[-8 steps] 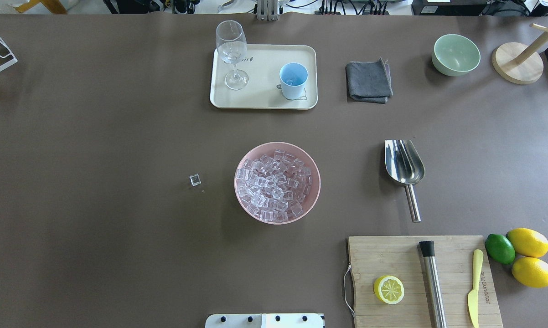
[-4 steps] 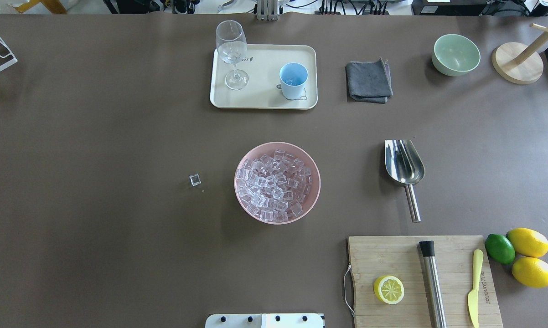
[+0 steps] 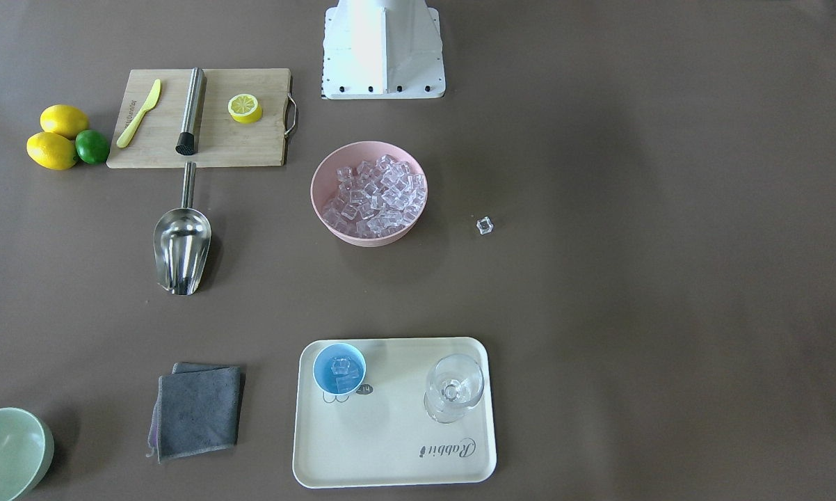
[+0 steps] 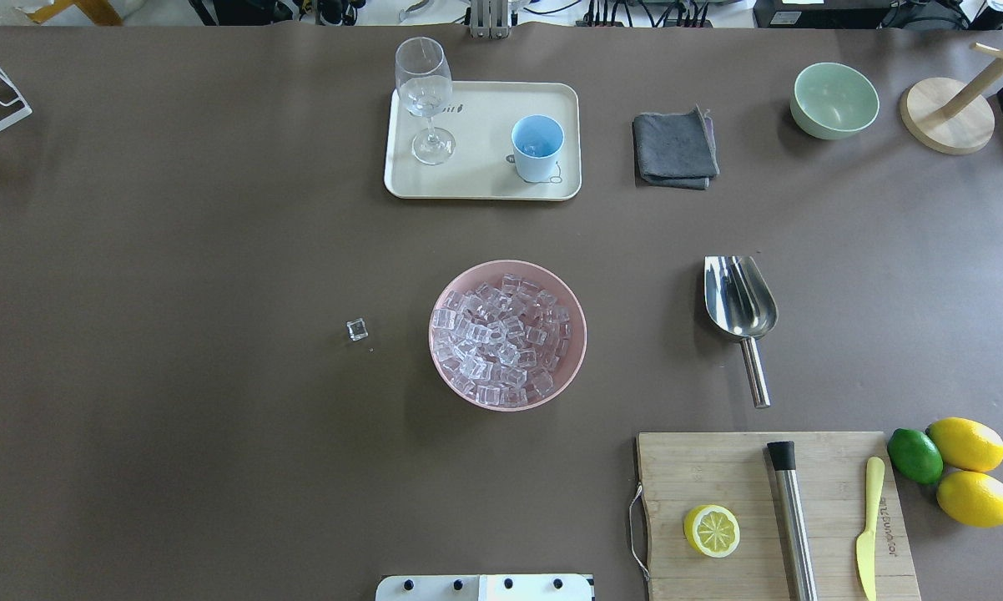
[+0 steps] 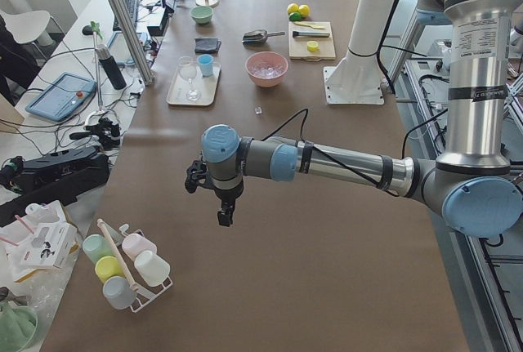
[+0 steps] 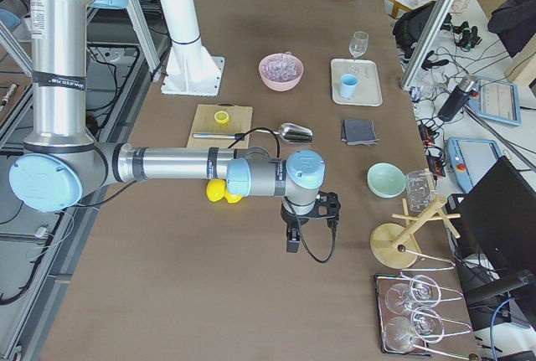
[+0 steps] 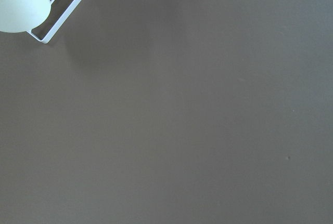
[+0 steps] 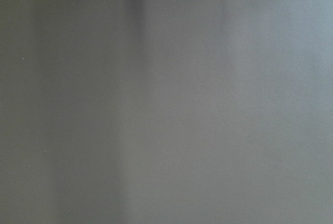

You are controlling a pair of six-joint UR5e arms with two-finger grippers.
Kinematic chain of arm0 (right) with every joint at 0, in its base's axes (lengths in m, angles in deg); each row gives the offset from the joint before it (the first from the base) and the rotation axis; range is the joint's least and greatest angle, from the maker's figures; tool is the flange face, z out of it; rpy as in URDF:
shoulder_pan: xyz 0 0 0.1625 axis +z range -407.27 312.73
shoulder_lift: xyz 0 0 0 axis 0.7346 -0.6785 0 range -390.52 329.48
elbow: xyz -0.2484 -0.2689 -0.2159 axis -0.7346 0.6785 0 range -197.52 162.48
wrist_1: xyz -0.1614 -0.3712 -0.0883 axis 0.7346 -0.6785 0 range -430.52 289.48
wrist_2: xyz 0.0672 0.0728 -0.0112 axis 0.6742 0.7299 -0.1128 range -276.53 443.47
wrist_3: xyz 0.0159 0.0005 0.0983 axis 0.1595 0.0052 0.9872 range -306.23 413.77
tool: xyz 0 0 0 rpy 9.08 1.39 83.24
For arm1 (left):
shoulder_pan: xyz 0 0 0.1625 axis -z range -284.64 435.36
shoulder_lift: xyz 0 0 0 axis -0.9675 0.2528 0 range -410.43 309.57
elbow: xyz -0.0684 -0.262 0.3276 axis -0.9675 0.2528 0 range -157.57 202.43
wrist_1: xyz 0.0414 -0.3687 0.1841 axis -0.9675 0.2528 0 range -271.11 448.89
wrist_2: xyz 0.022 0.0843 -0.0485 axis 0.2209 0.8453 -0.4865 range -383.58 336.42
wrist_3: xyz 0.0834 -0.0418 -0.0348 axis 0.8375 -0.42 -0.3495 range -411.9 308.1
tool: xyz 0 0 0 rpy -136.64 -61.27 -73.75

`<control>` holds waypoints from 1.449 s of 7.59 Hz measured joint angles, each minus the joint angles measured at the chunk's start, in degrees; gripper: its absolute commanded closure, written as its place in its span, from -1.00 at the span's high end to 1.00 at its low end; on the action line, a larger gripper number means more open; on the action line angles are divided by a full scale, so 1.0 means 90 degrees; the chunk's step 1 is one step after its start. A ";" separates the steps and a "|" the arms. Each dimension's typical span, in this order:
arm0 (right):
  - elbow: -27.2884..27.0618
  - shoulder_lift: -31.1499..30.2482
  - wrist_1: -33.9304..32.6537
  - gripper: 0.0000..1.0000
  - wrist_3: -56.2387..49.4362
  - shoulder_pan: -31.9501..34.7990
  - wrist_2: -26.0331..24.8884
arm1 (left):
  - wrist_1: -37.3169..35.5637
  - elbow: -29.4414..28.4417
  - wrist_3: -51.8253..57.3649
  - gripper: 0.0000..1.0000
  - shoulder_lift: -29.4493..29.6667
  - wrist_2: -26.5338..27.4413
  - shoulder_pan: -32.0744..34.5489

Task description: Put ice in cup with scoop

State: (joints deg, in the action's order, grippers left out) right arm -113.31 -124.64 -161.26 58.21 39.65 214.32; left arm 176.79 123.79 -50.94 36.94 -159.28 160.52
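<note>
- Scoop [image 4: 741, 307] lies flat on the desk [image 4: 176, 417], well to the right of the pink bowl [image 4: 575, 359], handle pointing toward the cutting board [image 4: 718, 467].
- Ice [image 4: 501, 338] fills the pink bowl; one stray cube [image 4: 356, 330] sits on the desk to its left.
- Cup [image 4: 537, 147] stands upright on the cream tray [image 4: 485, 179], a few cubes inside.
- Left gripper [image 5: 222, 215] and right gripper [image 6: 293, 239] hang over bare desk at opposite ends, far from the scoop; whether the fingers are apart or together: cannot tell.
</note>
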 measured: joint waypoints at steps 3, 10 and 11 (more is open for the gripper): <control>-0.0017 0.0016 0.0000 1.00 0.0011 -0.0005 0.0014 | -0.0001 0.0025 0.0000 0.96 0.0000 0.0000 0.0000; 0.0138 0.0014 0.0013 1.00 0.0028 -0.0019 0.0006 | 0.0000 0.0001 0.0000 0.96 -0.0007 -0.0009 0.0000; 0.0126 0.0015 0.0014 1.00 0.0028 -0.0019 0.0006 | -0.0001 -0.0002 0.0000 0.96 -0.0005 -0.0010 0.0000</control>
State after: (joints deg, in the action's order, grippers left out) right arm -112.18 -124.51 -161.14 58.46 39.48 214.37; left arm 176.78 123.77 -50.93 36.89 -159.37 160.52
